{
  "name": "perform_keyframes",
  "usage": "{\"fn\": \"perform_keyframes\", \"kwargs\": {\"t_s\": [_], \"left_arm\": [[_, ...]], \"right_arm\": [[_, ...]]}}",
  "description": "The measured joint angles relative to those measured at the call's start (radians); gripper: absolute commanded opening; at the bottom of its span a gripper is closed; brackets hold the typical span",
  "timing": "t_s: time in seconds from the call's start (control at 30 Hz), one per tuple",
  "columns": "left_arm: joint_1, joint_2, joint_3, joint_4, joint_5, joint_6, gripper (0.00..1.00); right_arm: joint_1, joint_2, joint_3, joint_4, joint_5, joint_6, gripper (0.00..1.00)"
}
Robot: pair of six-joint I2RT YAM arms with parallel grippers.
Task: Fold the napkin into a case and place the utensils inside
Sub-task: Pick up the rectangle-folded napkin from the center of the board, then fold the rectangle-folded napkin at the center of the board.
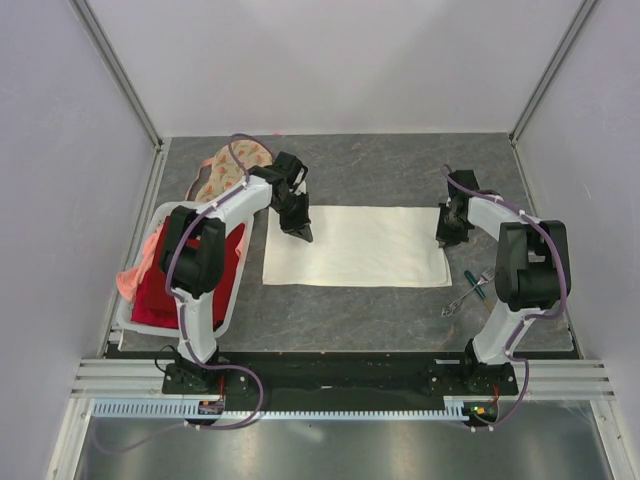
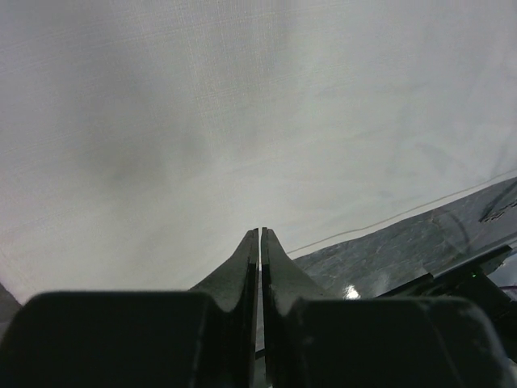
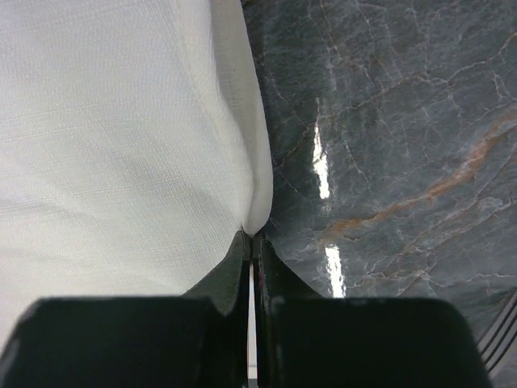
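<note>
The cream-white napkin (image 1: 355, 248) lies flat as a wide rectangle in the middle of the dark marble table. My left gripper (image 1: 304, 236) is at its far-left corner, jaws pressed together with nothing between them; in the left wrist view the napkin (image 2: 242, 121) fills the frame beyond the left gripper (image 2: 260, 233). My right gripper (image 1: 441, 241) is at the napkin's right edge. In the right wrist view, the right gripper (image 3: 252, 236) pinches a raised fold of the napkin (image 3: 121, 121). The utensils (image 1: 468, 292) lie on the table near the right arm.
A white basket (image 1: 233, 295) stands at the left and holds a red cloth (image 1: 160, 290). A peach floral cloth (image 1: 222, 170) lies behind it. White walls and metal posts close in the table (image 1: 400, 170) at the back and sides.
</note>
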Motion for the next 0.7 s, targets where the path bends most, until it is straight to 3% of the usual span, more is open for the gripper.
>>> {"fn": "perform_keyframes", "kwargs": {"t_s": [0.27,0.7], "left_arm": [[-0.029,0.129,0.109,0.019,0.017,-0.034,0.06],[-0.197,0.241,0.156,0.035,0.018,-0.148,0.05]], "right_arm": [[0.003,-0.074,0.000,-0.087,0.067,-0.017,0.00],[0.059,-0.229,0.025,-0.159,0.052,-0.012,0.00]]}}
